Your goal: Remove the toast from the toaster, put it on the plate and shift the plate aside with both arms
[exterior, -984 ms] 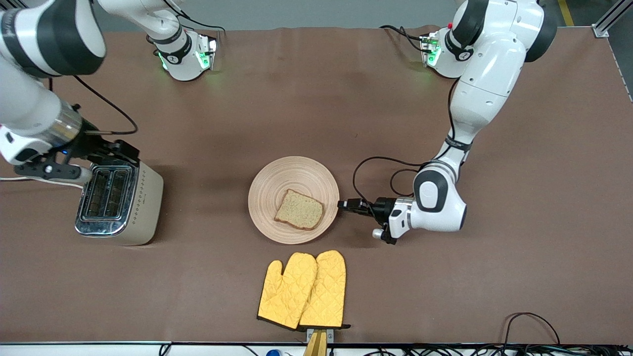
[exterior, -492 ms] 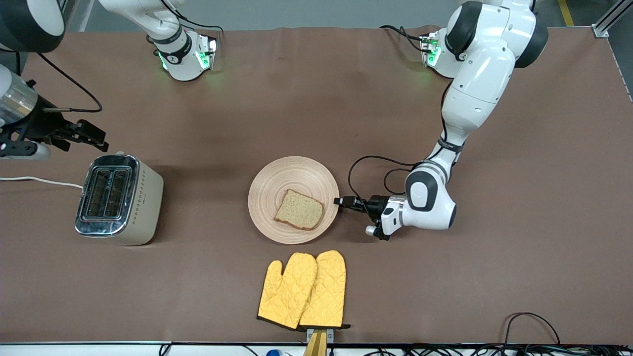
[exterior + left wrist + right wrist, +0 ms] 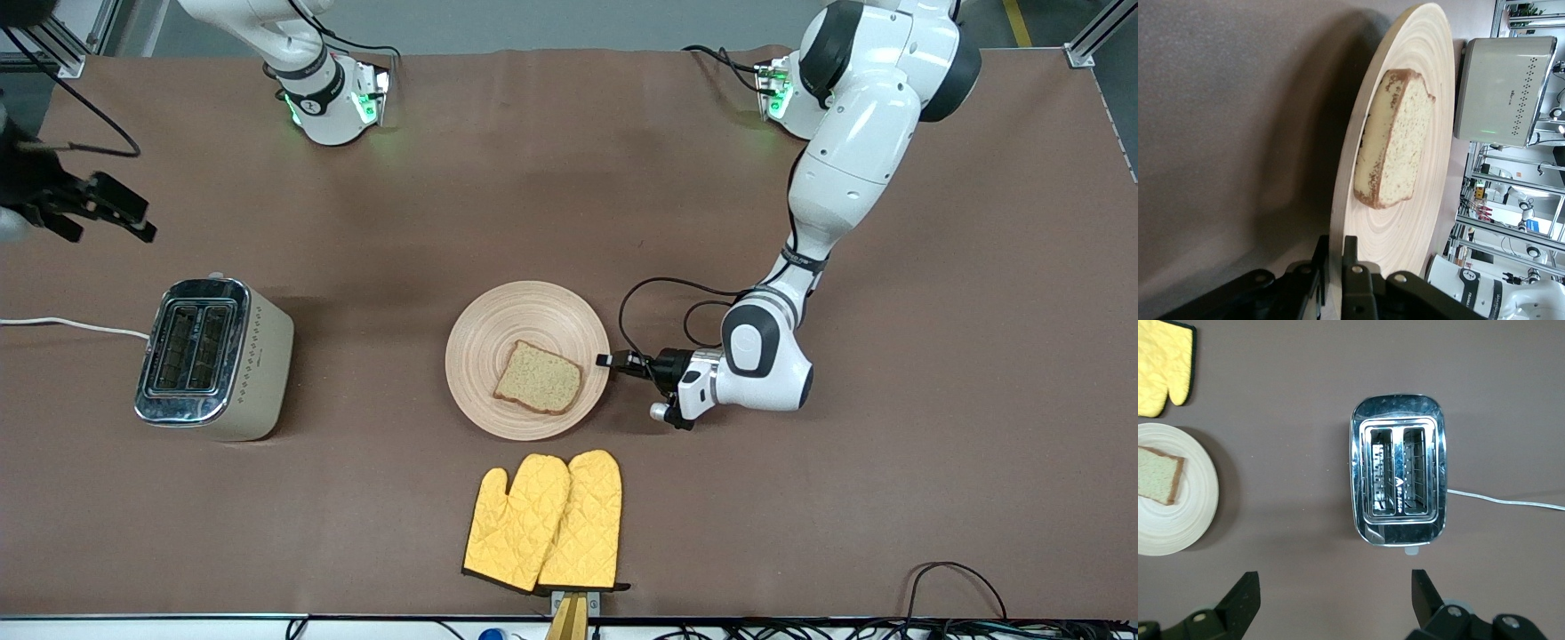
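From the front view we see a round, pale beige wooden plate with ring grooves (image 3: 528,359) in the middle of the brown desk (image 3: 569,222). A slice of light brown speckled toast with a darker crust (image 3: 538,377) lies flat on it. The left arm's black tool (image 3: 605,361) sits low at the plate's rim, on the side toward the left arm's end of the desk. The right arm's black tool (image 3: 93,209) is up in the air over the desk, near the cream and chrome two-slot toaster (image 3: 213,357). A pair of yellow quilted oven mitts (image 3: 546,522) lies nearer the front camera than the plate.

In the left wrist view we find the plate (image 3: 1405,220) passing edge-on between the fingers (image 3: 1353,283) of the left tool (image 3: 1335,280), which is closed narrowly on its rim; the toast (image 3: 1395,149) rests farther in on the plate.

In the right wrist view the right tool (image 3: 1335,597) is spread wide and holds nothing, above the toaster (image 3: 1399,479), both slots showing. The plate (image 3: 1185,513), toast (image 3: 1159,475) and mitts (image 3: 1163,364) show at the frame's edge.
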Motion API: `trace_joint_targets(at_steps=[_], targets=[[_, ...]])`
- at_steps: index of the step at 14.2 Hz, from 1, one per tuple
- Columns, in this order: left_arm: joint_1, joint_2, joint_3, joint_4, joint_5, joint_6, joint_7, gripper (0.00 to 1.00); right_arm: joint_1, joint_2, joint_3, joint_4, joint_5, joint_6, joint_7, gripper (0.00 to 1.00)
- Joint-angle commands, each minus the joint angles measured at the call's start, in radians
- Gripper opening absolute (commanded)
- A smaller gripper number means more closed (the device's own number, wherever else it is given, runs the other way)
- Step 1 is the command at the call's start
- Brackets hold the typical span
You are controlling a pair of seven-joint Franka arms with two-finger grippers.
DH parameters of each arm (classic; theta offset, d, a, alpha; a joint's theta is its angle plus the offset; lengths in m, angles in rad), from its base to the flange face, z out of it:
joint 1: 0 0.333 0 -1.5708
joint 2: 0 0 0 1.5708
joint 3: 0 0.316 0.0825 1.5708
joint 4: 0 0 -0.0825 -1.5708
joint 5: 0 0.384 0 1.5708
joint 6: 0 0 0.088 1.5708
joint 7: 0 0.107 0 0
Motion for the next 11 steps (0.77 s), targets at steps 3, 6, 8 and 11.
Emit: trace_joint_targets(at_steps=[3, 6, 8, 11], targets=[[-0.009, -0.018, 0.003, 0.01, -0.014, 0.022, 0.008, 0.0, -0.027, 0.03, 0.014, 0.079, -0.004, -0.051, 0.0, 1.0], [0.01, -0.101, 0.003, -0.008, -0.008, 0.024, 0.01, 0.0, -0.023, 0.039, 0.016, 0.106, -0.004, -0.058, 0.004, 1.0], [0.021, -0.185, 0.003, -0.042, -0.011, 0.015, -0.005, 0.0, -0.04, 0.042, 0.014, 0.106, -0.002, -0.057, 0.012, 1.0], [0.112, -0.242, 0.003, -0.05, -0.007, -0.072, -0.031, 0.0, -0.048, 0.041, 0.014, 0.106, -0.016, -0.061, 0.009, 1.0]])
